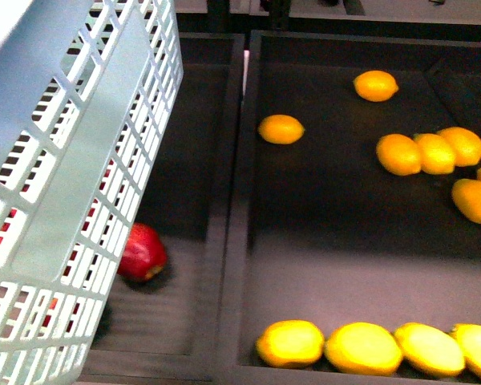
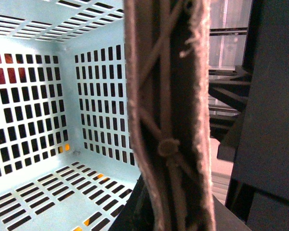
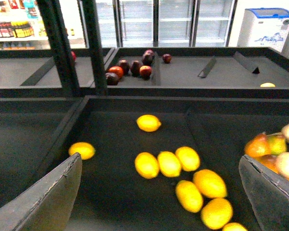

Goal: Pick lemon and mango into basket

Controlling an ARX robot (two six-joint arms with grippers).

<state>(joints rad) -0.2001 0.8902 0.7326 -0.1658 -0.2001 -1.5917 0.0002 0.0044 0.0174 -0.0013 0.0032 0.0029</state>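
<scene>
At far left of the front view, the basket [image 1: 72, 184] hangs tilted above the left-hand compartment, its slotted turquoise wall filling that side, with red showing through some slots. Inside it, the left wrist view shows pale grid walls and floor, with the brown-grey handle [image 2: 168, 120] running straight across the lens. Dark parts flank the handle, but whether the left gripper is clenched on it or released I cannot tell. Just beside the basket's lower corner a red apple [image 1: 142, 251] lies on the dark floor of that compartment. A raised black divider [image 1: 231, 241] separates it from the wider bin to the right. There, a lone lemon [image 1: 280, 128] sits near the divider, apart from the others; a second lies further back, and a cluster of three touching ones lies toward the right edge, with more below them. Along the near edge of the same bin, four mangoes [image 1: 362, 348] lie side by side in a row, larger and paler yellow. Over this bin the right gripper [image 3: 160, 161] hovers with its fingers [image 3: 48, 202] spread wide, grasping nothing.
</scene>
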